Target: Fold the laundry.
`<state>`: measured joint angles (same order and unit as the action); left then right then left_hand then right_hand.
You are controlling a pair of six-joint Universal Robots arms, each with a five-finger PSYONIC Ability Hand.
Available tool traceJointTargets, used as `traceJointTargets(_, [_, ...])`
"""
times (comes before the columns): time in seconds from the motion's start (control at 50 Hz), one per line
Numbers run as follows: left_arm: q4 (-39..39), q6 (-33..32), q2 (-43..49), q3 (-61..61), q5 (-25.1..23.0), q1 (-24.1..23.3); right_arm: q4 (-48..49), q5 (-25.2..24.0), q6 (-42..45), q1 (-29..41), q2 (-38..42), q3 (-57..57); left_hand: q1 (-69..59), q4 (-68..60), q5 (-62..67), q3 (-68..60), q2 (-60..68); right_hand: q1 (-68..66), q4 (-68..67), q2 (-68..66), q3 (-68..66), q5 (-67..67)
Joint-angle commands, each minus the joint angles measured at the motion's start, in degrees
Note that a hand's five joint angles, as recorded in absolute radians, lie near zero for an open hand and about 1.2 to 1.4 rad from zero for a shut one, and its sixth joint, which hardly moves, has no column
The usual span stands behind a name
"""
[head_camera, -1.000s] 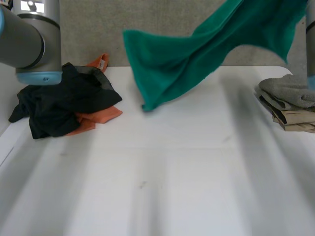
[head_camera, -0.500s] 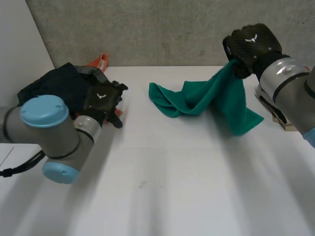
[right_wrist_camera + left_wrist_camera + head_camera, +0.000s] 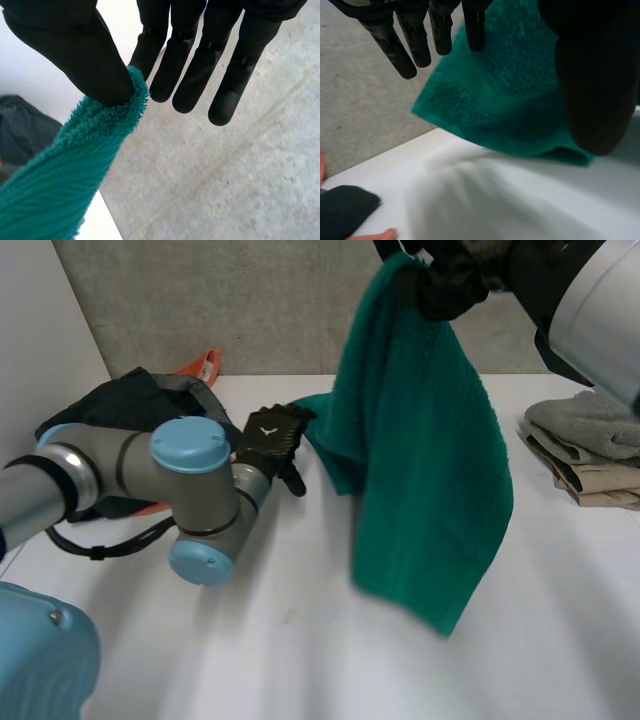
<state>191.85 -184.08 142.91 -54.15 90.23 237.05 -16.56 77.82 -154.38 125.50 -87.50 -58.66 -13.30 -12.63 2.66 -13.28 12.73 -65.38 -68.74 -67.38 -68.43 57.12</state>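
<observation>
Teal-green terry towel (image 3: 420, 470): soft, limp, light, with grippy pile; judged likely to drape and swing rather than slip. Held aloft over white table (image 3: 250, 680), top edge pinched between thumb and fingers of right hand (image 3: 455, 275). Long axis near vertical, free corner pointing down. 1 low corner beside left hand (image 3: 272, 440), fingers straight, gripping nothing. Best 2nd hold: that low corner.

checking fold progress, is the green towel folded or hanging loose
Hanging loose, unfolded: the right robot hand pinches the green towel up top, and it drapes down toward the table.
</observation>
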Motion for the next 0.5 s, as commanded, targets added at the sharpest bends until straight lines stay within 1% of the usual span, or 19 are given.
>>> traceJointTargets(0.02, [-1.3, 0.56, 2.37, 4.14, 2.06, -2.38, -2.16, -0.56, -0.31, 2.03, -2.5, 0.74, 2.25, 1.58, -1.61, 2.23, -1.68, -14.62, -11.26, -12.62, -11.57, 12.88])
traceJointTargets(0.04, [-1.48, 0.65, 2.38, 4.32, 2.14, -2.65, -2.16, -0.56, -0.31, 1.94, -2.68, 0.66, 1.41, 0.75, -0.78, 1.4, -0.85, -14.62, -11.26, -12.62, -11.57, 12.88])
traceJointTargets(0.08, [-2.27, 1.35, 2.64, 4.23, 1.88, -3.35, -2.07, -0.39, -0.31, 1.59, -3.2, 0.39, -9.14, -9.81, 9.78, -9.16, 9.71, -14.62, -11.26, -12.62, -11.57, 12.88])
traceJointTargets(0.1, [-2.71, 1.7, 2.64, 4.06, 1.71, -3.61, -1.99, -0.3, -0.31, 1.24, -3.29, 0.39, -15.69, -16.35, 16.32, -15.7, 16.25, -14.62, -11.26, -12.62, -11.57, 12.88])
traceJointTargets(0.12, [-3.15, 2.14, 2.55, 3.88, 1.36, -3.79, -1.98, -0.3, -0.39, 0.89, -3.29, 0.39, -24.91, -25.58, 25.54, -24.93, 25.48, -14.62, -11.26, -12.62, -11.57, 12.88])
traceJointTargets(0.14, [-3.76, 3.01, 2.38, 3.18, 0.57, -4.14, -1.9, -0.21, -0.48, -0.16, -3.29, 0.39, -54.48, -55.15, 55.11, -54.5, 55.05, -14.62, -11.26, -12.62, -11.57, 12.88])
traceJointTargets(0.16, [-4.12, 3.11, 2.12, 2.57, 0.56, -4.23, -1.9, -0.21, -0.57, -0.78, -3.03, 0.39, -66.58, -67.25, 67.21, -66.6, 67.15, -14.62, -11.26, -12.62, -11.57, 12.88])
traceJointTargets(0.2, [-4.56, 3.37, 1.24, 1.25, 0.82, -4.23, -1.9, -0.21, -0.75, -2.44, -2.85, 0.22, -66.7, -67.37, 67.34, -66.72, 67.27, -14.62, -11.26, -12.62, -11.57, 12.88])
traceJointTargets(0.26, [-3.68, 3.02, -2.88, -1.82, 5.03, -2.04, -1.81, -0.56, -1.36, -6.66, -1.54, -0.83, -66.7, -67.37, 67.34, -66.72, 67.27, -14.62, -11.26, -12.62, -11.57, 12.88])
traceJointTargets(0.28, [-2.46, 2.06, -5.42, -3.14, 7.57, 0.23, -1.9, -0.56, -1.62, -7.72, -1.1, -1.19, -66.7, -67.37, 67.34, -66.72, 67.27, -14.62, -11.26, -12.62, -11.57, 12.88])
traceJointTargets(0.34, [-0.96, 0.74, -10.0, -5.6, 10.22, 3.76, -1.81, -0.65, -2.68, -11.58, 0.84, -3.03, -66.7, -67.37, 67.34, -66.72, 67.27, -14.62, -11.26, -12.62, -11.57, 12.88])
traceJointTargets(0.36, [-0.52, 0.3, -13.84, -7.44, 10.32, 6.12, -1.81, -0.74, -3.29, -13.25, 1.71, -3.99, -66.7, -67.37, 67.34, -66.72, 67.27, -14.62, -11.26, -12.62, -11.57, 12.88])
traceJointTargets(0.42, [-0.78, 0.38, -19.14, -10.96, 7.87, 9.65, -1.55, -1.09, -3.82, -15.28, 2.77, -5.75, -66.7, -67.37, 67.34, -66.72, 67.27, -14.62, -11.26, -12.62, -11.57, 12.88])
traceJointTargets(0.44, [-1.21, 0.47, -22.46, -13.41, 4.99, 11.22, -1.28, -1.61, -4.0, -16.42, 3.47, -6.8, -66.7, -67.37, 67.34, -66.72, 67.27, -14.62, -11.26, -12.62, -11.57, 12.88])
traceJointTargets(0.5, [-1.74, 0.03, -26.35, -16.85, -0.39, 12.12, -0.84, -2.32, -4.09, -17.3, 4.61, -8.48, -66.7, -67.37, 67.34, -66.72, 67.27, -14.62, -11.26, -12.62, -11.57, 12.88])
